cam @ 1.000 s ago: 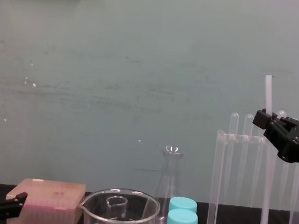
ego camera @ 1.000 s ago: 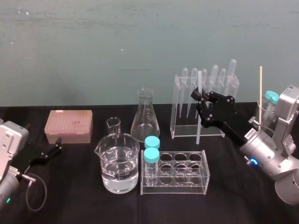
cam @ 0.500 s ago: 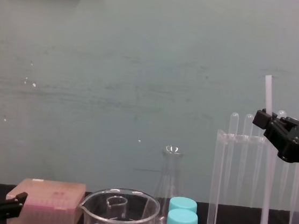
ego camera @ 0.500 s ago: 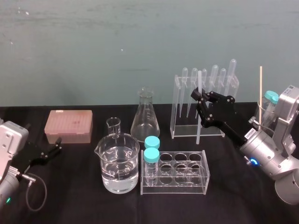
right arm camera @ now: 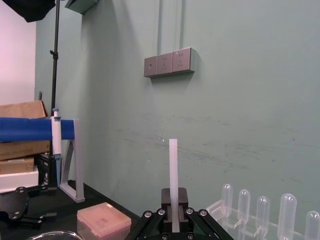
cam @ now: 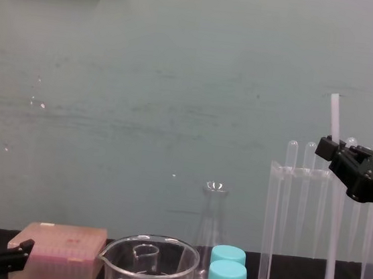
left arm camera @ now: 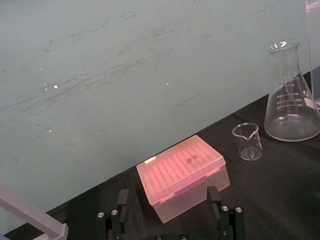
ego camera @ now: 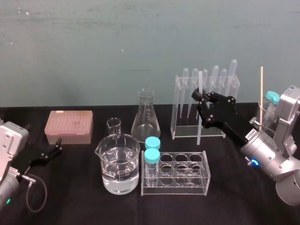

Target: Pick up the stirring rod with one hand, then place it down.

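Black table (ego camera: 84,190): right pincer (ego camera: 200,99) clamps upright stirring rod (ego camera: 198,129) (rack (ego camera: 178,98) behind); left pincer (ego camera: 57,146) gapes.

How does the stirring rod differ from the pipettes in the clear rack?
The stirring rod is whitish, evenly thick, blunt-topped; the pipettes are clear with bulb tops. The rod is clamped in the right gripper's jaws; the pipettes sit in the clear rack. In the chest view the rod rises above the pipettes. Both are thin and roughly upright. The left gripper rests open near the pink box.
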### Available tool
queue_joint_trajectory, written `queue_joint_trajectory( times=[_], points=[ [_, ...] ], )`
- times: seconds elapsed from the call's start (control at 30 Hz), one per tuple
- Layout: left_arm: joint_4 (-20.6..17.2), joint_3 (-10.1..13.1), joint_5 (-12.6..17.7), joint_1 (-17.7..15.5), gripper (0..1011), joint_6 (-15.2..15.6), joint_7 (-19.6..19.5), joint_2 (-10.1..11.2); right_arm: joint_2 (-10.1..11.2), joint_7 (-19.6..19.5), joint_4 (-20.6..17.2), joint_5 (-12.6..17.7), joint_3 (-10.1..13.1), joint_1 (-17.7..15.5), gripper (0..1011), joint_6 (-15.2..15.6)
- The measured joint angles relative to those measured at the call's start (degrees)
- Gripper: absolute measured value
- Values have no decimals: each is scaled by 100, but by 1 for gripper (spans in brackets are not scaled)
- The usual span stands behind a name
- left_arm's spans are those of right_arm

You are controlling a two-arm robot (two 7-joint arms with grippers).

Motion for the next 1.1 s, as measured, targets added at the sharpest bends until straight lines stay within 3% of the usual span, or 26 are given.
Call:
queue_joint_trajectory(
  times=[1.1],
  points=[
    [0,0,0,0,1000,0,0,0,0,0,0,0,0,0,67,0]
  ],
)
